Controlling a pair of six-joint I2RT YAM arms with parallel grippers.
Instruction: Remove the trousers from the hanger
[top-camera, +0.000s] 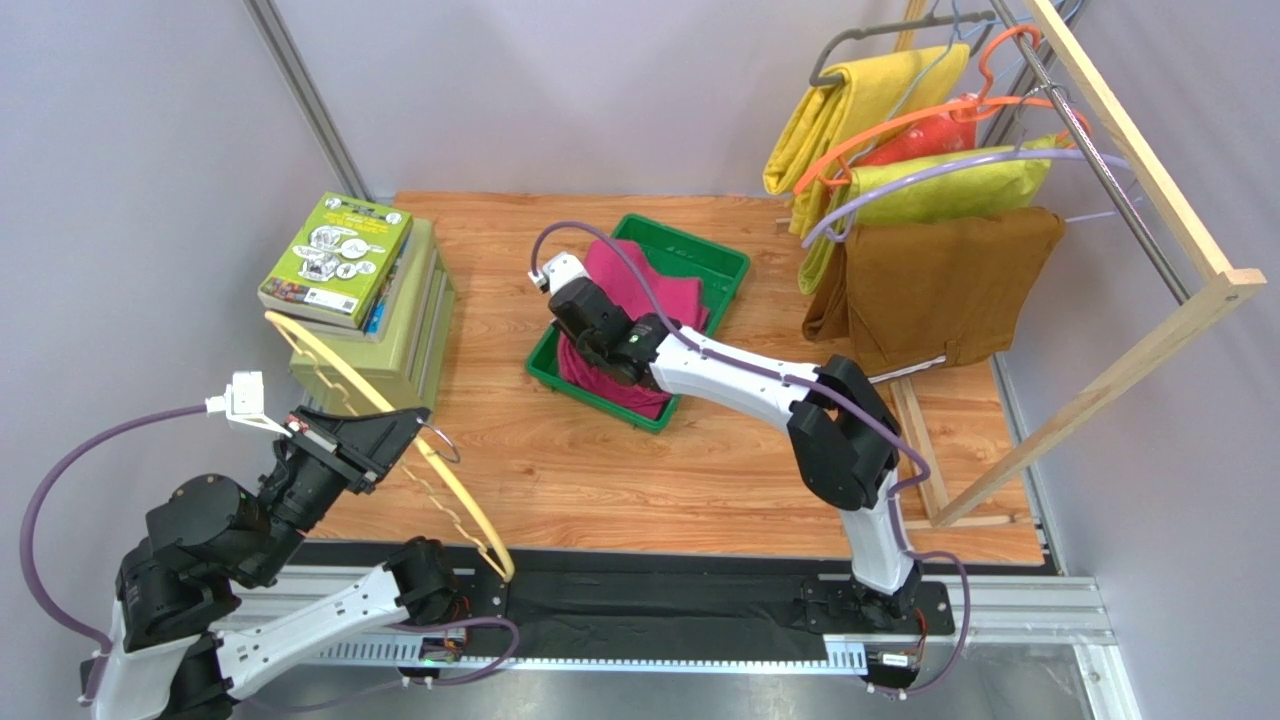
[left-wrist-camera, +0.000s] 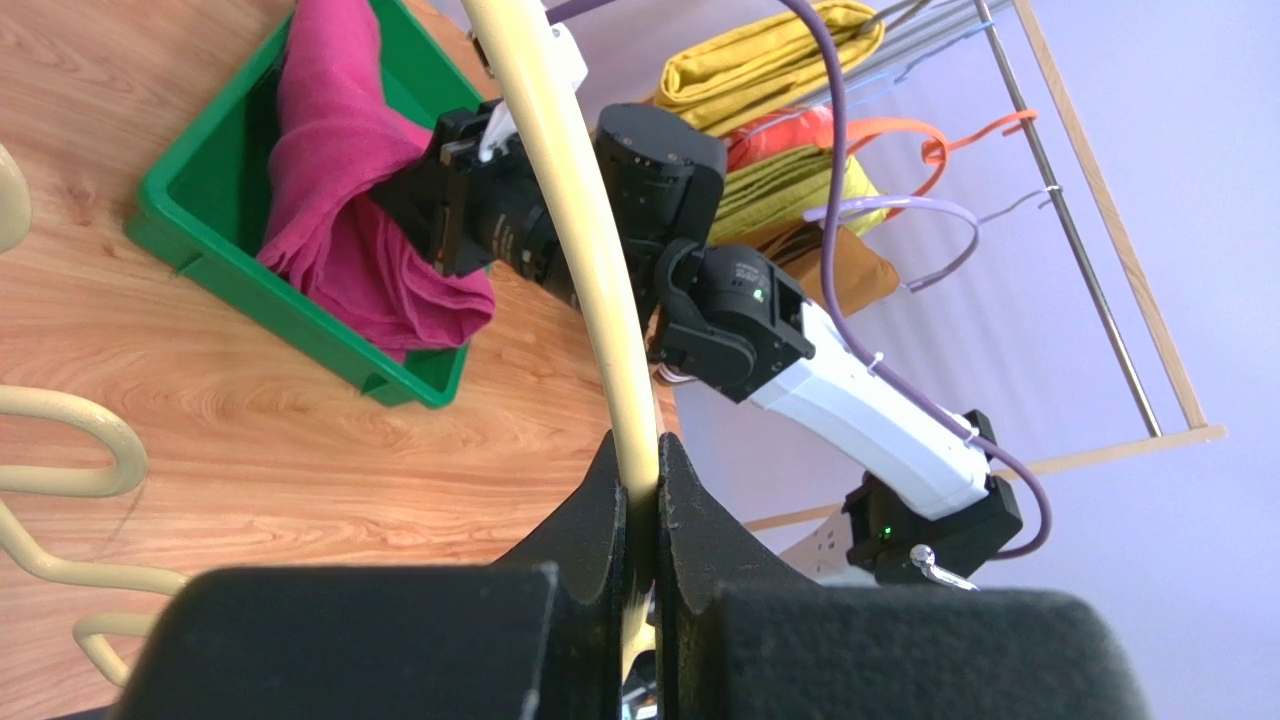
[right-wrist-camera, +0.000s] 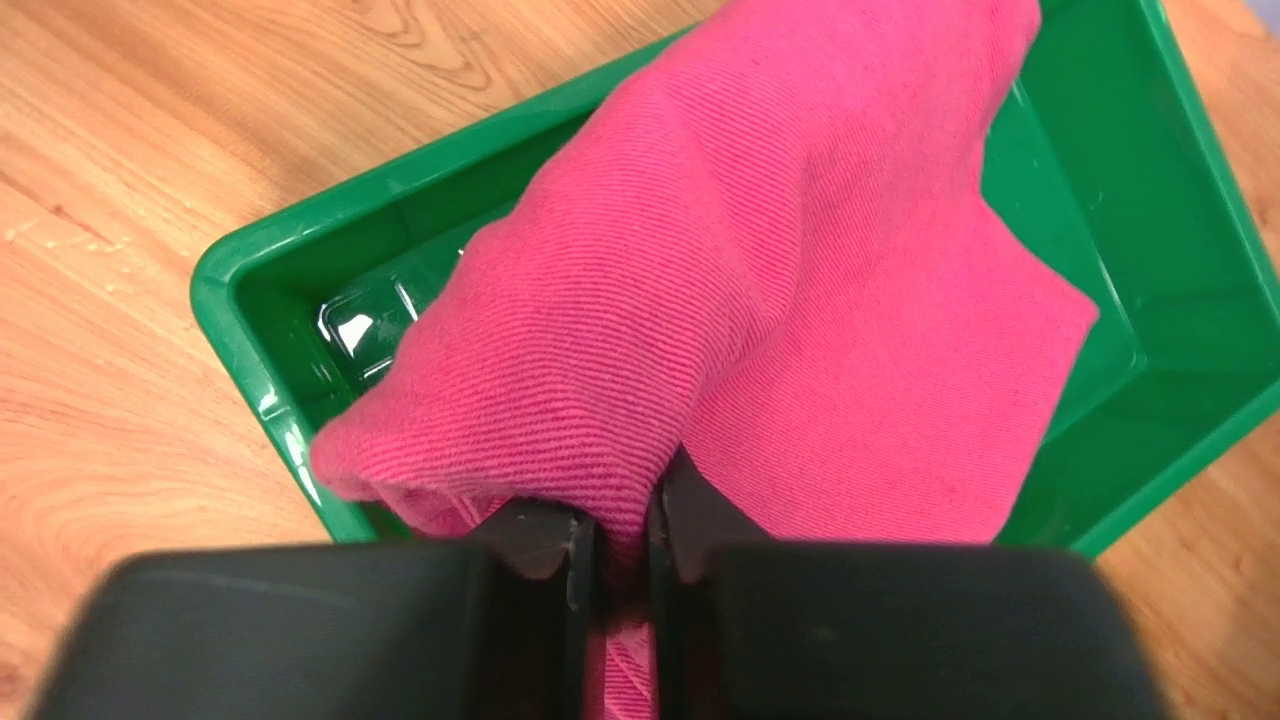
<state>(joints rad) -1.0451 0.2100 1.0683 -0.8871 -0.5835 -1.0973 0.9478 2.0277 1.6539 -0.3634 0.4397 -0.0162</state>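
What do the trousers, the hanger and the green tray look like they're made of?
The trousers: soft woven cloth, matte, with fine ribs like corduroy. The hanger: likely plastic, smooth cream bar with a slight sheen. The tray: hard glossy plastic, judging by bright reflections on its moulded floor.

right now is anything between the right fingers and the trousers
Nothing visible. The right fingers are shut on a fold of the trousers, which rest in the green tray.
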